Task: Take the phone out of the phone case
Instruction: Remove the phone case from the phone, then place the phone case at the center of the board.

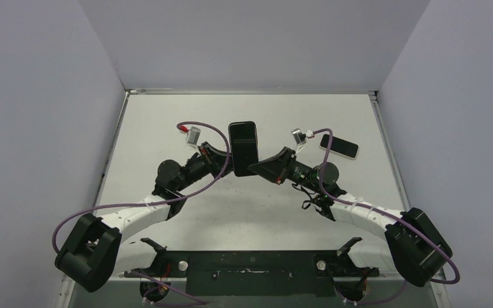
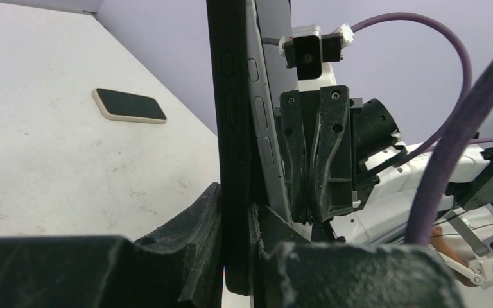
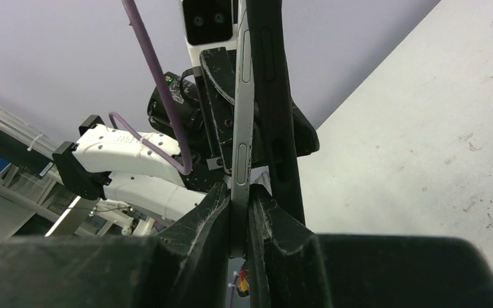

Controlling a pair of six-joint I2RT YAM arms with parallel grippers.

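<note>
The fingers [image 2: 192, 224] of the left gripper [image 2: 236, 213] are clenched on the long edge of the black rubbery phone case [image 2: 231, 128], which runs down between them in the left wrist view. The fingers [image 3: 205, 218] of the right gripper [image 3: 239, 202] are clenched on the thin silver-grey side of the slim phone [image 3: 242, 115], the side with the long buttons. There the black case passes just outside one finger and not between the two. So each gripper grasps its own part: the left one the case, the right one the phone. In both wrist views the phone edge and the case edge lie close together far from the fingers and stand a little apart near them. From this I judge that the phone is lifted out of the case along one side. How much of it the case holds at the far end I cannot tell. In the top view the two arms meet in the middle and hold the pair in the air above the white table [image 1: 167, 122]. Well apart to the right, a second flat phone with dark screen and cream rim [image 1: 339, 145] lies on the table and seems to have no part in the work. The task is about in the middle: both parts are grasped and the separation is begun, but the phone is not yet free. What is left, in my judgement, is to draw the two grippers apart until the remaining corners let go.
</note>
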